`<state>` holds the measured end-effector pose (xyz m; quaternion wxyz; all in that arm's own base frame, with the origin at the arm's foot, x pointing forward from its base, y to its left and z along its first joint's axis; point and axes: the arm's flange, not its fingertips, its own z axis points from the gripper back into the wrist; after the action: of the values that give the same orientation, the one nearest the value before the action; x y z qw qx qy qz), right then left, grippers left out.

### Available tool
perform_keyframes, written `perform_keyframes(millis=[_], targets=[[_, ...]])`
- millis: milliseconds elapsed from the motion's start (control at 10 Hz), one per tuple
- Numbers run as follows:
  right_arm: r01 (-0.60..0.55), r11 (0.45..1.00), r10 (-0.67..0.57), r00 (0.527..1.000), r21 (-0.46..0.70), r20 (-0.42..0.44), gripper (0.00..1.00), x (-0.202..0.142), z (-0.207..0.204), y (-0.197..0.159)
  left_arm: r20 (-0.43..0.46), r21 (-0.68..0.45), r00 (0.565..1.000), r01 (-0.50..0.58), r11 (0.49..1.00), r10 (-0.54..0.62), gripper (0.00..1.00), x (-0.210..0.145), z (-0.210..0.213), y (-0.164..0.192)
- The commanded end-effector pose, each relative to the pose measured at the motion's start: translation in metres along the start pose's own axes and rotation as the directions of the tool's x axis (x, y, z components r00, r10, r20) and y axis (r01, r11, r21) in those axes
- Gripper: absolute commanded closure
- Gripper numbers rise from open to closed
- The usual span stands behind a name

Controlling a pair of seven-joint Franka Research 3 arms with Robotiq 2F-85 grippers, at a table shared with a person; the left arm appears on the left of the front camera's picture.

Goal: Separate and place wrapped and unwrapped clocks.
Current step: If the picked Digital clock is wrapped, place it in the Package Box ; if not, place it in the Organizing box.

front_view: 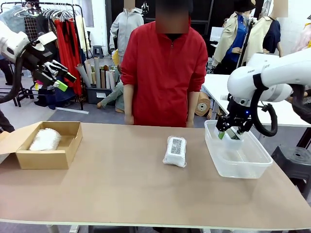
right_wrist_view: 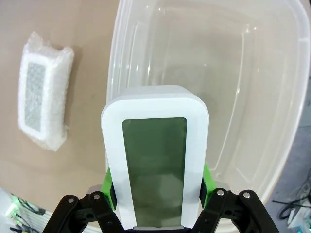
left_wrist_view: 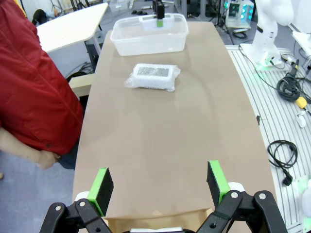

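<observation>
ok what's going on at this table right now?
The right end effector is shut on the bare clock, holding it over the clear plastic bin, not yet released. The left end effector is open, raised above the table's left end. One wrapped clock lies in the cardboard box; a second wrapped clock sits mid-table. The person stands at the far side, hands down.

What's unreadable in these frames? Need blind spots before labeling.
- Boxed wrapped clock: front view, the crinkly wrap hides the clock itself, and the cardboard box wall cuts off its lower edge.
- Bare clock: right wrist view, the right gripper covers its lower end. Contact with the clear bin floor is unclear.
- Wrapped clock on the table: front view, the wrap blurs its screen.
</observation>
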<state>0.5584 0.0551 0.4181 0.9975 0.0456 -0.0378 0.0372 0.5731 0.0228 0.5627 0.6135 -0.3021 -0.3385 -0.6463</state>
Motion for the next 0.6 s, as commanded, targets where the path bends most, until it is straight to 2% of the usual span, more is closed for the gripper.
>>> perform_keyframes(millis=[0,500], targets=[[0.001,0.999,0.001,0.999,-0.039,0.051,0.6,0.014,-0.007,-0.008,-0.004,-0.008,1.0,0.014,1.0,-0.014,0.0,-0.001,-0.001,-0.001],[0.062,0.989,-0.058,0.998,-0.136,0.03,0.6,0.018,-0.043,-0.025,-0.004,-0.008,1.0,0.014,1.0,-0.014,0.0,-0.001,-0.001,-0.001]])
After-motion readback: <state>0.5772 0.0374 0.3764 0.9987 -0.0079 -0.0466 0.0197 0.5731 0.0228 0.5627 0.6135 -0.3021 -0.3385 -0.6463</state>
